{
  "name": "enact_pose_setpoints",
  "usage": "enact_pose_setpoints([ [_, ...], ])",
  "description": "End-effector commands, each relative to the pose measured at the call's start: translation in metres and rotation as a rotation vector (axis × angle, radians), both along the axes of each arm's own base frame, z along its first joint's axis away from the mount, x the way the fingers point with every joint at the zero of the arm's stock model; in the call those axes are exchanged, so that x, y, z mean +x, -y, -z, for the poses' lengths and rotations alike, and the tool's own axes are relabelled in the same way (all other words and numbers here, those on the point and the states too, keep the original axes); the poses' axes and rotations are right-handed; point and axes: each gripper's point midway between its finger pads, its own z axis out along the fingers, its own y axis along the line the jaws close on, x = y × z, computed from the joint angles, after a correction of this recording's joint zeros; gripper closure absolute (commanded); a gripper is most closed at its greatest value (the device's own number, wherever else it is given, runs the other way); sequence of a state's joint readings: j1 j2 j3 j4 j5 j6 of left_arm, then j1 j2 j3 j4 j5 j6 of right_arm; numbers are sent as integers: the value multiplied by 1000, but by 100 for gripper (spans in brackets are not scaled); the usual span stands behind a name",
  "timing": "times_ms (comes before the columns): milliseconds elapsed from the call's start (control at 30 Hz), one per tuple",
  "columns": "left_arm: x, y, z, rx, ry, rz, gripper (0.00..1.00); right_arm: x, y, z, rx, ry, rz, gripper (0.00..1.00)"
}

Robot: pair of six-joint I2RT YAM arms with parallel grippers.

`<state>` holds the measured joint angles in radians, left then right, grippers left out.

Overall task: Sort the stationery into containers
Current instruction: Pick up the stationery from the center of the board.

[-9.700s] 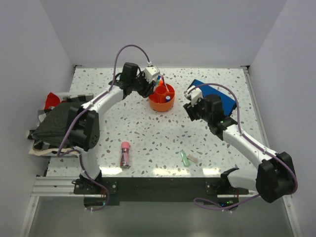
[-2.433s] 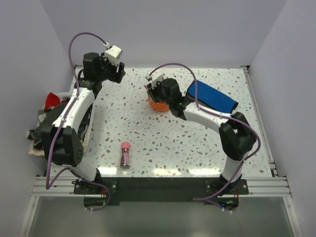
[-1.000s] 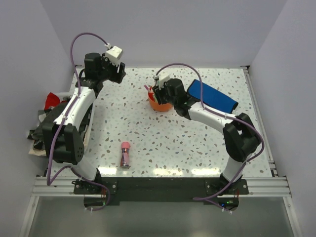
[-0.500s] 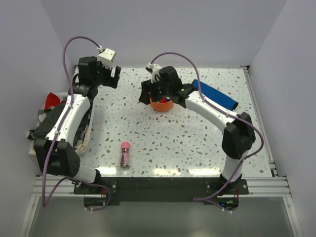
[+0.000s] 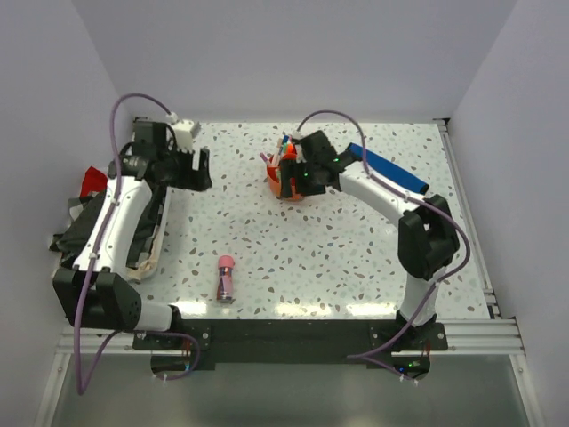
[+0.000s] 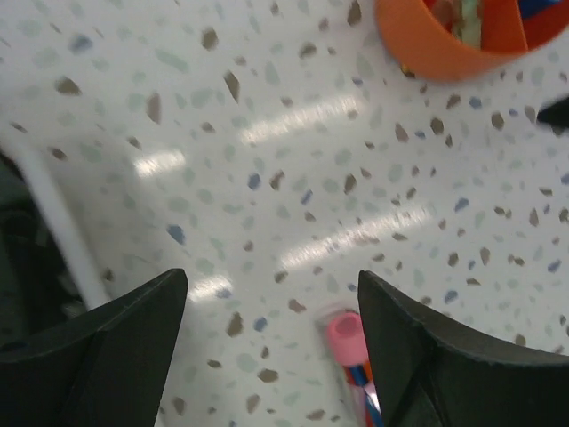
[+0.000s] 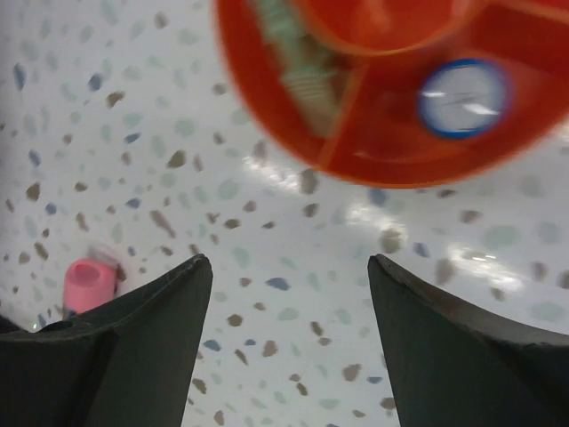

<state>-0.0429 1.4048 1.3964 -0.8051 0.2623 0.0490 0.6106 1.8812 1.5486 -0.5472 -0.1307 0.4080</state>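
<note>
Top view: the glue tube (image 5: pixel 225 278) lies alone on the near table (image 5: pixel 356 258), long axis near-to-far, cap far; I judge the left gripper (image 5: pixel 198 169) slightly farther than the right gripper (image 5: pixel 286 174) over the caddy (image 5: pixel 293 189). Left wrist: jaws spread, empty, tube cut off below. Right wrist: jaws spread, empty; blurred, caddy contents unclear.

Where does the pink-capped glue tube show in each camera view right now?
Top external: glue tube lies below and left of the picture's centre.
Left wrist: at the bottom edge, right of centre.
Right wrist: lower left, only its pink cap showing.
Shared landmark: the orange caddy, in all three views.
</note>
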Motion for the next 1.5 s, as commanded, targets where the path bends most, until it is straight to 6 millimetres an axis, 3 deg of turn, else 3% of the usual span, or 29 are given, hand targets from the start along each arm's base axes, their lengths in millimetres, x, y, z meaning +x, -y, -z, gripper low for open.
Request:
enact_pose_setpoints([
  [0, -108, 40, 82, -84, -419, -12, 19, 43, 89, -32, -64, 83, 246, 25],
  [167, -163, 39, 146, -65, -637, -39, 19, 49, 127, -32, -49, 67, 329, 25],
  [267, -176, 37, 159, -24, -666, -34, 19, 44, 134, -31, -31, 60, 339, 25],
  [433, -181, 49, 167, -38, -705, 1, 18, 32, 135, -27, -3, 64, 338, 24],
  [600, -202, 60, 182, -25, -783, 37, 18, 17, 138, -14, -1, 28, 340, 24],
  [700, -211, 60, 192, 12, -828, 30, 18, 15, 140, -17, -5, 43, 341, 24],
  [833, -206, 72, 204, 36, -836, 25, 19, 16, 145, -28, -8, 81, 340, 24],
  [1100, -207, 70, 226, 135, -862, -1, 23, 1, 155, -44, -6, 127, 336, 24],
  [1233, -190, 79, 227, 124, -809, 47, 39, -11, 163, -41, -8, 134, 340, 24],
  [1267, -186, 83, 226, 117, -796, 69, 49, -13, 165, -41, -8, 137, 340, 25],
  [1333, -168, 91, 218, 104, -733, 124, 55, -18, 170, -45, -18, 162, 327, 25],
  [1433, -140, 108, 191, 70, -618, 231, 81, -25, 180, -53, -41, 213, 320, 25],
  [1467, -135, 114, 179, 51, -584, 269, 96, -28, 183, -55, -49, 225, 309, 25],
])
